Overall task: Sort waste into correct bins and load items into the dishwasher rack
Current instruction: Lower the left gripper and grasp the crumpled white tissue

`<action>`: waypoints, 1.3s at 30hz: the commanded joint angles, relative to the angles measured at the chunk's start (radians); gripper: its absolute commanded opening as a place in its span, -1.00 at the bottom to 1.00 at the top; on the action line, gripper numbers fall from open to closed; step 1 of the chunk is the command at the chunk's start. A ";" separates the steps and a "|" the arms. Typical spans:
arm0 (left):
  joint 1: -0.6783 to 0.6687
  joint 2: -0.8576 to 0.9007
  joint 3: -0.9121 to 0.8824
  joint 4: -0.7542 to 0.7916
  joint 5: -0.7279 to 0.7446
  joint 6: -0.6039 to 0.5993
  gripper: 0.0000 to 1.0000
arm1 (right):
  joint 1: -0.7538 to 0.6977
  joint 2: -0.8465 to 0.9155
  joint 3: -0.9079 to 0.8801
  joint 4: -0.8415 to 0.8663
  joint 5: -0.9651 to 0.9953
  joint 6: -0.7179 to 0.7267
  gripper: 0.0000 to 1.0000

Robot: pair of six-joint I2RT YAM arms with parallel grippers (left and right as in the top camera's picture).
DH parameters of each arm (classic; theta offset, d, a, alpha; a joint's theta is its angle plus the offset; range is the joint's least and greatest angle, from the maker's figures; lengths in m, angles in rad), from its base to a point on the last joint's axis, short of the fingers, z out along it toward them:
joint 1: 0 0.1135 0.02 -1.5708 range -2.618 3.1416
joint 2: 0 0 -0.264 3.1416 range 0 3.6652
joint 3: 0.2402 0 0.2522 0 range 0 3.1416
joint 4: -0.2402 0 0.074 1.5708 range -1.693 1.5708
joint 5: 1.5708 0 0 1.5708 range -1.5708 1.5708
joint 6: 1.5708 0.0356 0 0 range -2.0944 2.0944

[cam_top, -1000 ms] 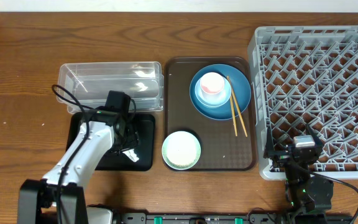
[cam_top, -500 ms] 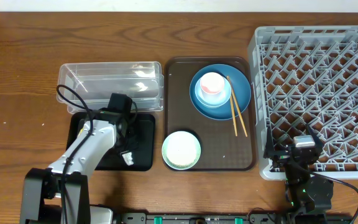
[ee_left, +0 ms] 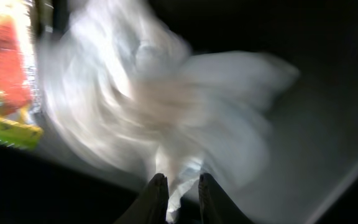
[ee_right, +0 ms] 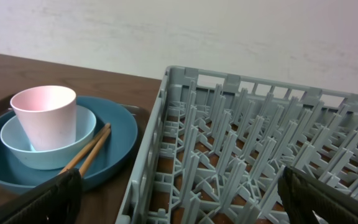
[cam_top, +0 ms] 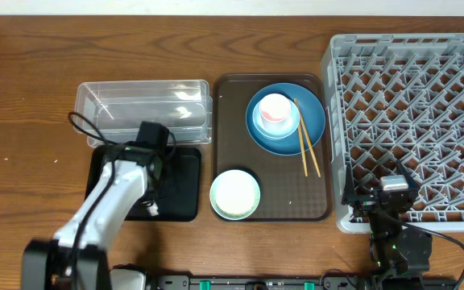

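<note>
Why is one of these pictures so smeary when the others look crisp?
Left wrist view: the white tissue is smeared, likely motion blur, against a dark, underlit background. Overhead view: sharp and evenly lit, with glare on the clear tub. Right wrist view: crisp pink cup and dishwasher rack.

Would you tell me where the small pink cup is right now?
In the overhead view, the pink cup stands inside the light-blue bowl on the blue plate, at the brown tray's far end, with the chopsticks just to its right.
</note>
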 commanded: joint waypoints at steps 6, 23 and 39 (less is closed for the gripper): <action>-0.001 -0.251 0.031 -0.013 0.074 -0.002 -0.59 | 0.011 -0.001 -0.001 -0.005 0.006 -0.003 0.98; -0.001 -0.171 -0.051 0.074 -0.091 -0.010 0.41 | 0.011 -0.001 -0.001 -0.005 0.006 -0.003 0.98; -0.001 0.076 -0.058 0.172 -0.091 -0.024 0.36 | 0.011 -0.001 -0.001 -0.005 0.006 -0.003 0.98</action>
